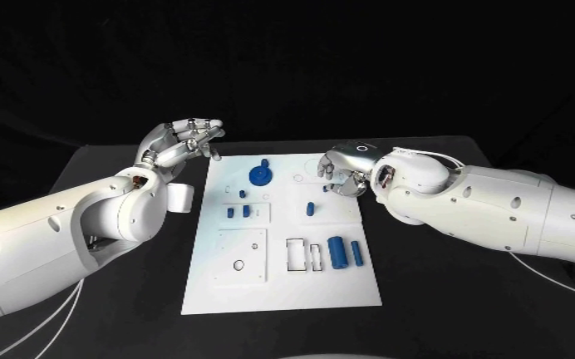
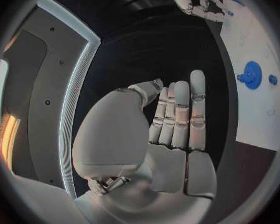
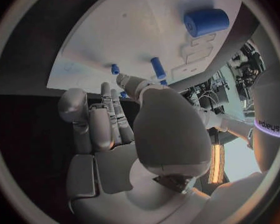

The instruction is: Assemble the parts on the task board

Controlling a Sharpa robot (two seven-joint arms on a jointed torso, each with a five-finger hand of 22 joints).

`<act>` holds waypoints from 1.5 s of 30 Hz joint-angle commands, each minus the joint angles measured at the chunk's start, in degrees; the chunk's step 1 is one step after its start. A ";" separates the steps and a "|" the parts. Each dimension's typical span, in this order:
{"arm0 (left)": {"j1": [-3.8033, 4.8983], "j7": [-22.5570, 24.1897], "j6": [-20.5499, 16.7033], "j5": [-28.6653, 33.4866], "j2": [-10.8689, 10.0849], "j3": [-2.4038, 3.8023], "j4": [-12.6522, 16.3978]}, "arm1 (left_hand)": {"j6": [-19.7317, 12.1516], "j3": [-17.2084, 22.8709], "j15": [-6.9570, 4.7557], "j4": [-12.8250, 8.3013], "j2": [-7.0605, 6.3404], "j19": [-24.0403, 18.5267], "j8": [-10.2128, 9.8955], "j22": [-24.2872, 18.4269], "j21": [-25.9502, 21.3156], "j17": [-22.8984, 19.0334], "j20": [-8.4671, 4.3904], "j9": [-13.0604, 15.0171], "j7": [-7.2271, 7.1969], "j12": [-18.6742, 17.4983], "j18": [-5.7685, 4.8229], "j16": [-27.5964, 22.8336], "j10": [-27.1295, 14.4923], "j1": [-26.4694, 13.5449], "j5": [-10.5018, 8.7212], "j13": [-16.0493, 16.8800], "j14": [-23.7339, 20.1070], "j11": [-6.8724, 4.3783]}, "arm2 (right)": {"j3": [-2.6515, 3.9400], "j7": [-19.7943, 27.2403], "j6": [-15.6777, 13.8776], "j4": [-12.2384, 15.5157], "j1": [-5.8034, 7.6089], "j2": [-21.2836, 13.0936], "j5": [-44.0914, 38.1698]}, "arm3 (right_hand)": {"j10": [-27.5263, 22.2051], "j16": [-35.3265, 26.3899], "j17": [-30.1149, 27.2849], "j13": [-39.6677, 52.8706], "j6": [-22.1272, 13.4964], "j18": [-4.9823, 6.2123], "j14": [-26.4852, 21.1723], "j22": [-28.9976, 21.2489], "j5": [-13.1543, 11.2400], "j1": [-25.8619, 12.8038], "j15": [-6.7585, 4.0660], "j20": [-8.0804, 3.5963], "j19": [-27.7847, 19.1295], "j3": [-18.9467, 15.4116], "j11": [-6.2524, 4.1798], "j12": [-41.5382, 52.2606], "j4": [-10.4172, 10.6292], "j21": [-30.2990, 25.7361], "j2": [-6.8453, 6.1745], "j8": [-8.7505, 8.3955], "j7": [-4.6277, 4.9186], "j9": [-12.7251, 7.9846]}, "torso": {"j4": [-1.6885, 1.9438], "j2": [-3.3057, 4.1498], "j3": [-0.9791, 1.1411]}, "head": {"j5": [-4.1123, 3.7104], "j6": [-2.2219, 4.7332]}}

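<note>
On the black tabletop [image 1: 120, 309] lies the white task board [image 1: 282, 292], its long side running away from the robot. Nearest on it, toward the right, a thick blue cylinder [image 1: 338, 252] lies beside a thinner blue pin [image 1: 356, 251], both next to rectangular cut-outs. Farther up, two small blue pieces [image 1: 238, 210] sit in a framed panel on the left, and a small blue peg [image 1: 311, 208] lies near the middle. Beyond them a round blue disc [image 1: 258, 176] rests near the far end.

The right hand [image 1: 349, 169] hangs over the board's far right edge, fingers curled downward; it is not grasping anything. The left hand [image 1: 182, 141] is raised just off the board's far left corner, released, fingers straight and together, nothing in it.
</note>
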 commanded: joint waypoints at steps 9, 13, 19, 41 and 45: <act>0.00 1.57 1.33 1.14 0.03 0.04 0.48 | -0.66 -0.06 0.09 -0.34 0.05 -0.11 0.00 -0.18 -0.51 -0.14 0.29 0.05 0.01 -0.34 0.76 -0.15 -0.73 -0.82 0.06 -0.07 -0.78 0.12 | -0.12 -1.36 2.78 -1.10 -0.88 1.02 -2.57 | 0.76 0.59 0.47 -0.30 0.75 -1.13 1.14 0.43 -0.06 -0.51 -0.10 0.03 0.72 0.58 -0.12 -0.31 -0.24 0.66 0.39 0.03 -0.12 -0.06 | -0.01 0.05 -0.03 | 0.50 -0.70; 0.00 1.53 1.29 1.14 0.01 0.04 0.44 | -0.88 -0.10 0.15 -0.40 0.04 -0.12 0.00 -0.25 -0.61 -0.17 0.35 0.06 0.09 -0.36 0.77 -0.12 -0.94 -0.91 0.06 -0.07 -0.88 0.20 | -0.12 -1.47 3.01 -1.29 -0.96 1.13 -2.76 | 0.90 0.66 0.54 -0.41 0.85 -1.14 1.18 0.52 -0.06 -0.64 -0.13 0.01 0.77 0.67 -0.15 -0.32 -0.30 0.75 0.38 0.05 -0.15 -0.05 | -0.03 0.02 -0.05 | 0.52 -0.82; 0.00 1.48 1.23 1.14 0.04 0.04 0.41 | -0.98 -0.11 0.17 -0.45 0.05 -0.12 0.01 -0.27 -0.65 -0.18 0.37 0.06 0.12 -0.36 0.77 -0.10 -1.03 -0.92 0.07 -0.07 -0.91 0.22 | -0.13 -1.27 3.16 -1.57 -1.13 1.53 -2.81 | 1.74 0.87 0.78 -0.72 1.48 -1.24 1.28 1.03 -0.06 -0.83 -0.32 -0.09 1.08 1.13 -0.40 -0.17 -0.69 1.37 0.65 0.30 -0.40 0.03 | -0.14 0.01 0.05 | 0.72 -0.83; 0.00 1.04 0.69 1.15 0.08 0.05 0.58 | -1.66 -0.11 0.34 -0.90 0.05 -0.12 0.03 -0.42 -0.87 -0.27 0.49 0.09 0.37 -0.33 0.80 -0.03 -1.65 -0.85 0.08 -0.05 -1.24 0.45 | -0.31 -2.75 5.08 -2.30 -2.12 2.81 -4.30 | 5.29 1.96 2.26 -1.06 4.77 -1.81 1.74 3.43 -1.98 -1.20 -1.53 -0.91 2.63 2.56 -1.83 0.78 -2.07 4.43 3.41 1.91 -1.81 0.83 | -0.25 0.02 0.13 | 1.18 -1.41; 0.00 0.92 0.62 1.15 0.10 0.05 0.58 | -1.84 -0.11 0.39 -1.03 0.03 -0.12 0.05 -0.45 -0.91 -0.29 0.52 0.10 0.44 -0.31 0.80 -0.01 -1.84 -0.83 0.09 -0.04 -1.33 0.52 | -0.41 -3.71 5.30 -2.51 -2.29 3.23 -6.00 | 4.76 2.15 2.56 -1.34 4.59 -1.90 1.82 3.73 -2.31 -1.37 -1.48 -0.98 2.80 2.72 -1.70 0.28 -2.32 4.79 3.38 1.79 -1.72 0.81 | -0.23 0.00 0.11 | 1.15 -1.49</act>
